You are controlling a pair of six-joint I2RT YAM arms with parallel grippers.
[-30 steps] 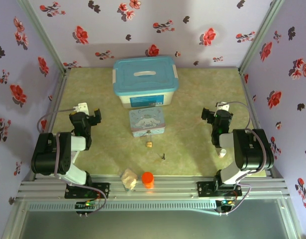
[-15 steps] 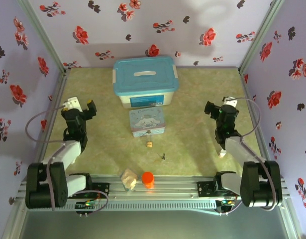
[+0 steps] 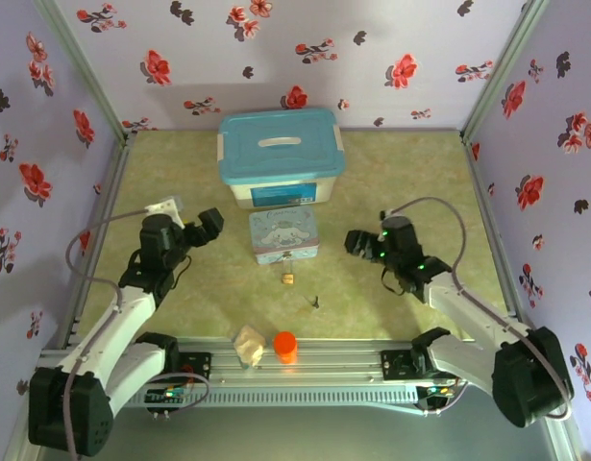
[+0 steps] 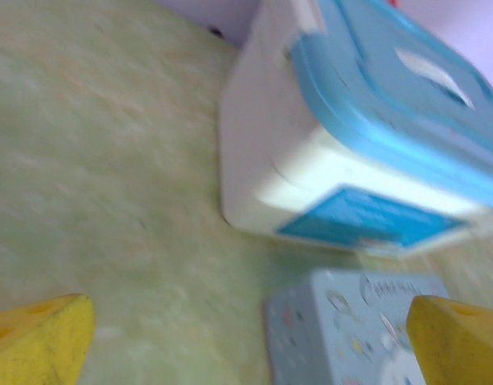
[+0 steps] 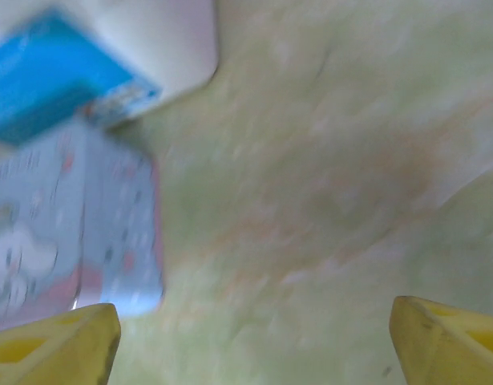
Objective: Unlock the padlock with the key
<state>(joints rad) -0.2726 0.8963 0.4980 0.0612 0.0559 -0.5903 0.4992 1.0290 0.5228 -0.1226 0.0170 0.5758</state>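
Note:
The tiny brass padlock (image 3: 288,279) lies on the green mat just in front of the cartoon-printed tin (image 3: 283,235). The thin dark key (image 3: 315,303) lies a little right and nearer. My left gripper (image 3: 210,227) hangs left of the tin, open and empty, well apart from the padlock. My right gripper (image 3: 357,243) hangs right of the tin, open and empty, above and right of the key. In the left wrist view the yellow fingertips (image 4: 38,341) stand wide apart over bare mat beside the tin (image 4: 358,321). In the right wrist view the yellow fingertips (image 5: 446,341) are wide apart, the tin (image 5: 70,224) at the left.
A white box with a blue lid (image 3: 280,156) stands behind the tin. An orange cylinder (image 3: 285,346) and a beige lumpy thing (image 3: 248,344) sit at the mat's near edge. Flowered walls enclose the mat on three sides.
Both arms have unfolded and reached inward toward the tin; the left gripper moved right, the right gripper moved left. The padlock and key have not moved.

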